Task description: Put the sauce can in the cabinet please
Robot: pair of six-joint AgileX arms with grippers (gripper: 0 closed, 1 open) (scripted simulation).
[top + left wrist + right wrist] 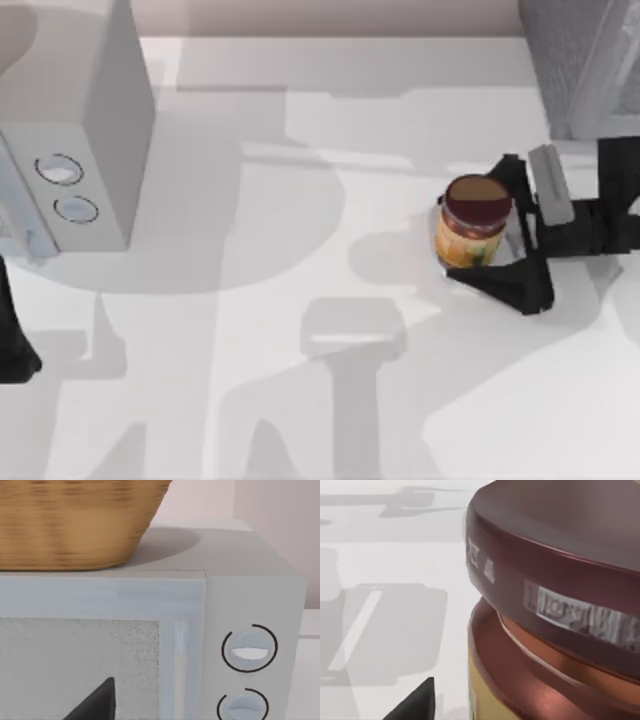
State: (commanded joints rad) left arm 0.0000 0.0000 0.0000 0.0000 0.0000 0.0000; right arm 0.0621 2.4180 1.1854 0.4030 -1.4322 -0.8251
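Note:
The sauce can (478, 200) stands upright on the white table at the right, with a dark red-brown lid and an orange-yellow label. My right gripper (479, 222) reaches in from the right and straddles the can, open, with one finger on each side of it. In the right wrist view the sauce can (555, 610) is very close, and one dark fingertip (417, 702) shows beside it. The cabinet (575, 60), grey and speckled, sits at the back right corner, just behind the right arm. My left arm (15, 345) is parked at the left edge.
A smooth white box with two round dials (80, 150) stands at the back left. In the left wrist view a wicker basket (75, 520) rests on top of that box (250, 595), and one left fingertip (97, 702) shows. The table's middle and front are bare.

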